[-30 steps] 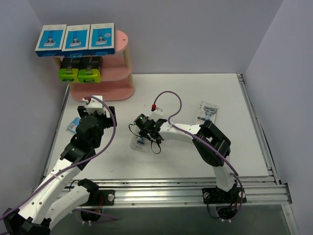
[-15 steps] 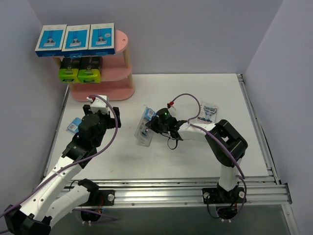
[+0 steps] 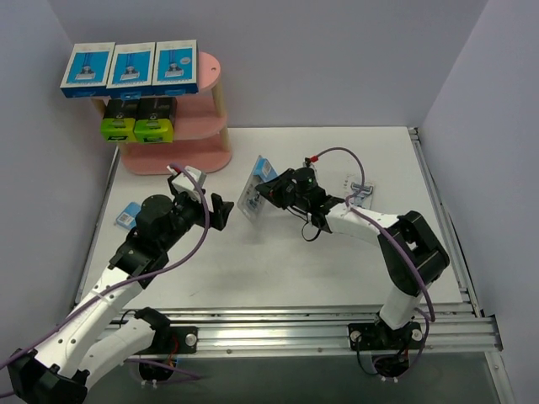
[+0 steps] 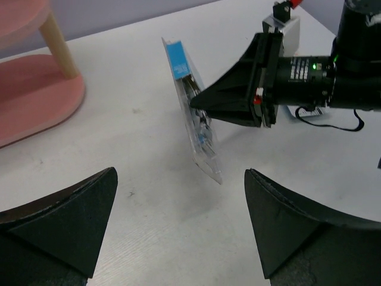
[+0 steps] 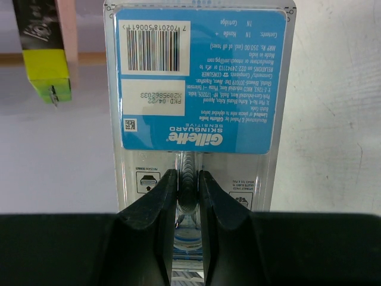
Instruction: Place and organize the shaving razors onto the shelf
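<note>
My right gripper [image 3: 271, 190] is shut on a clear blister pack with a blue card [image 3: 257, 187], held upright above the table; it also shows in the right wrist view [image 5: 196, 77] and the left wrist view [image 4: 193, 122]. My left gripper [image 3: 212, 202] is open and empty, facing that pack from the left. The pink shelf [image 3: 189, 126] stands at the back left with three blue-and-white boxes [image 3: 130, 67] on top and two black boxes with lime-green ends [image 3: 137, 119] on the middle board. Another blister pack [image 3: 128, 215] lies left of my left arm. A third pack [image 3: 358, 193] lies behind my right arm.
The shelf's bottom board [image 4: 36, 95] and a wooden post [image 4: 58, 44] show at the upper left of the left wrist view. Grey walls close in the table on the left, back and right. A metal rail [image 3: 337, 328] runs along the near edge.
My right gripper has lifted the blister pack off the table and carried it back and to the right, turning it upright. My left gripper has swung right and now faces the pack.
</note>
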`<control>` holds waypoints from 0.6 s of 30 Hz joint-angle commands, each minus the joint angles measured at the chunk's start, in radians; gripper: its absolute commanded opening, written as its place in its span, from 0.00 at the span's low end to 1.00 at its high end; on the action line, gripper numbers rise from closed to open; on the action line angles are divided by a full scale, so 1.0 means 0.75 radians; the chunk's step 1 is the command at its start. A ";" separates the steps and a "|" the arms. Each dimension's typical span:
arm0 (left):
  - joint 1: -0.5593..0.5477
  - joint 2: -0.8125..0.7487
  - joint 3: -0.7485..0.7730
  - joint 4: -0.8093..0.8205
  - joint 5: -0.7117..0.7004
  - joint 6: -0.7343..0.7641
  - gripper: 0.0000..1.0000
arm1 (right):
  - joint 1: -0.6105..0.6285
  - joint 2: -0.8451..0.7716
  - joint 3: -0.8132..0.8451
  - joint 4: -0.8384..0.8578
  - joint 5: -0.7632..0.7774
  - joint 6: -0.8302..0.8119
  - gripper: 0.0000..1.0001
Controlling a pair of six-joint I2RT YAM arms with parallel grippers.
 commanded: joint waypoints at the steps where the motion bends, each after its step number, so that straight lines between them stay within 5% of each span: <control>1: -0.016 0.043 0.031 0.076 0.163 -0.023 0.97 | -0.056 -0.098 0.031 0.089 -0.039 0.046 0.00; 9: -0.077 0.080 -0.034 0.215 0.149 -0.084 1.00 | -0.101 -0.152 0.047 0.159 -0.027 0.175 0.00; 18: -0.157 0.125 -0.059 0.258 -0.039 -0.103 0.86 | -0.086 -0.119 0.070 0.265 -0.088 0.273 0.00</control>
